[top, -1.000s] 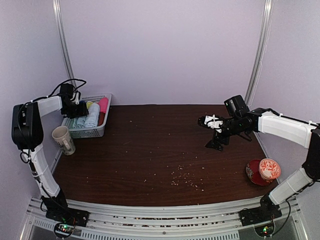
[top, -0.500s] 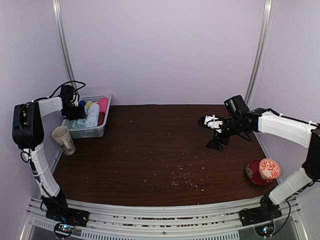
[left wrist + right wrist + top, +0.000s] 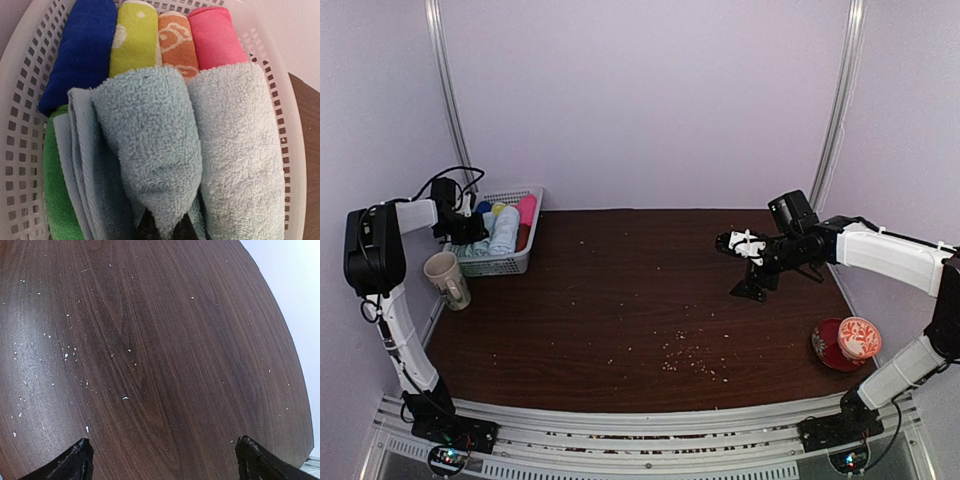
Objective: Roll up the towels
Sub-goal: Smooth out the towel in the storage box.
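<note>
- The middle pale light-blue terry towel (image 3: 150,150) lies lengthwise in the white perforated plastic basket (image 3: 25,100). It is loosely rolled, with thin flat layers showing along its left side. Its near end narrows to a pinched point.
- The right pale light-blue terry towel (image 3: 240,160) lies touching it, a fuller, tidier roll against the basket's right wall.

You have a dark brown wood-grain table (image 3: 620,300), its top speckled with pale crumbs (image 3: 685,355) that lie thickest toward the near middle. At its far left corner sits a white perforated basket (image 3: 525,262). Just in front of that, at the left edge, a beige mug (image 3: 447,280) stands upright. Near the right edge, toward you, a red dish (image 3: 828,352) carries a patterned cup (image 3: 860,337).
</note>
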`<action>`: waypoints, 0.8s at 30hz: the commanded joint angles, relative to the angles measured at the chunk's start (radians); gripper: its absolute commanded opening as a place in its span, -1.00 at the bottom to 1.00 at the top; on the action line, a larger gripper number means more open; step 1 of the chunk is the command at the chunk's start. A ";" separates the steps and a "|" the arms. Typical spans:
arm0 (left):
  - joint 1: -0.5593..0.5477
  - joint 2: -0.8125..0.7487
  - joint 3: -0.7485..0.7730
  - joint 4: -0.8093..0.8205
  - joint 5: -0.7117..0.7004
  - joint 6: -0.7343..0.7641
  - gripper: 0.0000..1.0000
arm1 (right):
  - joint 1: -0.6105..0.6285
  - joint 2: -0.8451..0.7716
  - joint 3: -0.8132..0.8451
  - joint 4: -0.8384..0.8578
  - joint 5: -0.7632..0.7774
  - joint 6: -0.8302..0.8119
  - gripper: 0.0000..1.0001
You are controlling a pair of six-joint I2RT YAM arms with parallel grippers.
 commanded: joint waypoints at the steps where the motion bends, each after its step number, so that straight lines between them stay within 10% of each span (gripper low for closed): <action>1: 0.033 0.014 -0.033 0.061 0.212 0.012 -1.00 | -0.001 -0.005 -0.007 -0.013 -0.014 -0.001 1.00; 10: 0.060 0.056 -0.012 0.069 0.514 0.047 -1.00 | -0.001 0.002 -0.005 -0.017 -0.022 -0.004 1.00; 19: 0.094 0.093 0.015 -0.026 0.515 0.078 -1.00 | -0.001 0.001 -0.005 -0.020 -0.031 -0.004 1.00; 24: 0.095 0.072 0.040 -0.061 0.338 0.079 -0.42 | -0.001 0.002 -0.004 -0.021 -0.033 -0.004 1.00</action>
